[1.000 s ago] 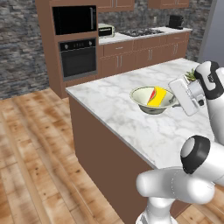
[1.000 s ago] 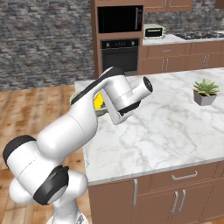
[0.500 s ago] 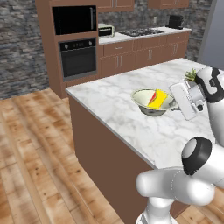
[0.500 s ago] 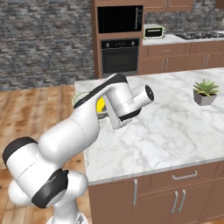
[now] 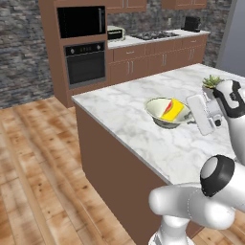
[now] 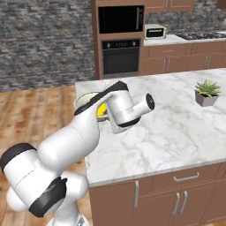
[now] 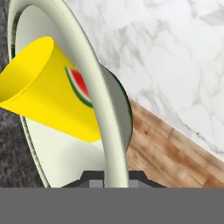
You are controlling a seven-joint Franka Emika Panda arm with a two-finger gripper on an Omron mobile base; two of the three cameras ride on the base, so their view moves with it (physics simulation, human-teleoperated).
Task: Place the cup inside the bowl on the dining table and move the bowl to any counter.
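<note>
Bowl [image 5: 165,114], pale cream with greenish rim, right of centre in the left base view, over the marble worktop [image 5: 129,119]; whether resting or lifted, cannot tell. Cup [image 5: 174,109], yellow with a red patch, lying tilted inside the bowl. Jaws narrow, pinching the bowl's rim at the hand view's lower centre. Potted plant [image 6: 207,92], right side of right base view, well apart.

We see broad bare marble on the bench [image 5: 143,139] around the bowl [image 5: 165,115], open on its near and left sides. The claw [image 7: 114,177] pinches the bowl's rim, and the cup [image 5: 174,110] takes up the bowl's inside. A potted plant [image 6: 207,92] stands well apart, toward the bench's far right.
</note>
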